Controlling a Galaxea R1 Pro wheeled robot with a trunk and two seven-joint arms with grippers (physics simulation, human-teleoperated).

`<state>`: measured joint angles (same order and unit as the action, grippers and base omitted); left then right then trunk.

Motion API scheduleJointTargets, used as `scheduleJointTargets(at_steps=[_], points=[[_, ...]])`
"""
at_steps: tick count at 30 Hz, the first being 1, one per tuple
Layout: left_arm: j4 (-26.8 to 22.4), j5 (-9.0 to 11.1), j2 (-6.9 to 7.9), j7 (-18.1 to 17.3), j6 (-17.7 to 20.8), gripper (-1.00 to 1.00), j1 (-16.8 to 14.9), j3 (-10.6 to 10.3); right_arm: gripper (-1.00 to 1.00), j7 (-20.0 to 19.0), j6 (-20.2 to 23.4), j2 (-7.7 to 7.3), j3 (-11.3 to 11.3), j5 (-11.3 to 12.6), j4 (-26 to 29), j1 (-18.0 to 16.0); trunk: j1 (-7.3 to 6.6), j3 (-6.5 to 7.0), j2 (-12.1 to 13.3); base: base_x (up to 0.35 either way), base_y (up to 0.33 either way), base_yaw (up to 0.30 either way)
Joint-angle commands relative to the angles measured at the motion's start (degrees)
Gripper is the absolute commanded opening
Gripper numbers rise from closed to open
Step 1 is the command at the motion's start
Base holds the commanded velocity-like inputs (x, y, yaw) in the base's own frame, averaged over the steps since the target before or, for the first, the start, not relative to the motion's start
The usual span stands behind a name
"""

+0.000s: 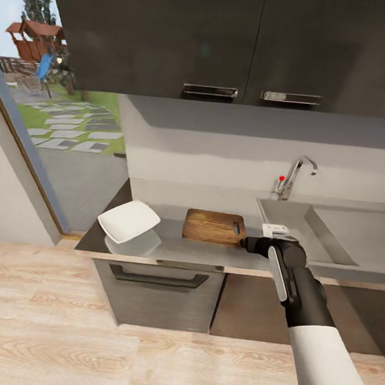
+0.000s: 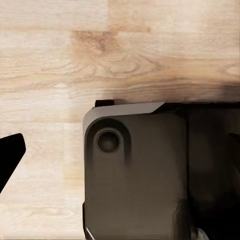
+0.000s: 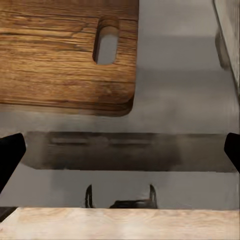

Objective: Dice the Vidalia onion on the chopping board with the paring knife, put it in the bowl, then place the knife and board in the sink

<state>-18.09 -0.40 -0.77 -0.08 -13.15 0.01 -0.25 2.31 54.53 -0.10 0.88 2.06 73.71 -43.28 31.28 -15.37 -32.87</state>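
The right gripper [image 3: 120, 150] hovers over the surface [image 1: 170, 248] with jaws spread wide, empty. The chopping board [image 1: 214, 226] lies just ahead, handle slot nearest; the sink [image 1: 329, 228] is beside it. The left gripper's jaws cannot be judged.

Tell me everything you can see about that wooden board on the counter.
The chopping board is a dark-brown rectangle with visible grain, rounded corners and a slot-shaped handle hole at the end nearer the sink. It lies flat on the grey countertop, between the white bowl and the sink. Nothing rests on it. The right tool hovers just off its handle-end corner, apparently not touching.
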Motion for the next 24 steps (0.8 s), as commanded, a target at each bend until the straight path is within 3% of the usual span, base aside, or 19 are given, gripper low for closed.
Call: scheduleJointTargets(at_steps=[1,8,13,14,24], points=[[-0.1,-0.1,0.01,0.0,-0.1,1.00,0.0,0.0,1.00,0.2,0.2,-0.01,0.0,0.2,0.6,0.2,-0.01,-0.08,-0.1,-0.210,0.000,0.000],[-0.2,-0.1,0.06,0.0,-0.1,1.00,0.0,0.0,1.00,0.2,0.1,0.01,0.1,0.1,8.9,6.3,-0.01,-0.08,-0.1,-0.064,0.000,0.000],[-0.2,-0.1,0.06,0.0,-0.1,1.00,0.0,0.1,1.00,0.2,-1.6,0.01,0.1,0.1,15.0,12.5,-0.01,-0.08,-0.1,-0.009,0.000,0.000],[-0.3,-0.1,0.06,0.0,-0.1,1.00,0.0,0.1,1.00,0.2,-4.4,0.01,0.2,0.0,17.0,17.3,-0.01,-0.08,-0.1,-0.002,0.000,0.000],[-0.4,-0.1,0.11,0.0,-0.1,1.00,0.0,0.1,1.00,0.2,-14.9,-0.07,0.4,-0.1,19.7,31.8,-0.01,-0.08,-0.1,0.000,0.000,0.000]])
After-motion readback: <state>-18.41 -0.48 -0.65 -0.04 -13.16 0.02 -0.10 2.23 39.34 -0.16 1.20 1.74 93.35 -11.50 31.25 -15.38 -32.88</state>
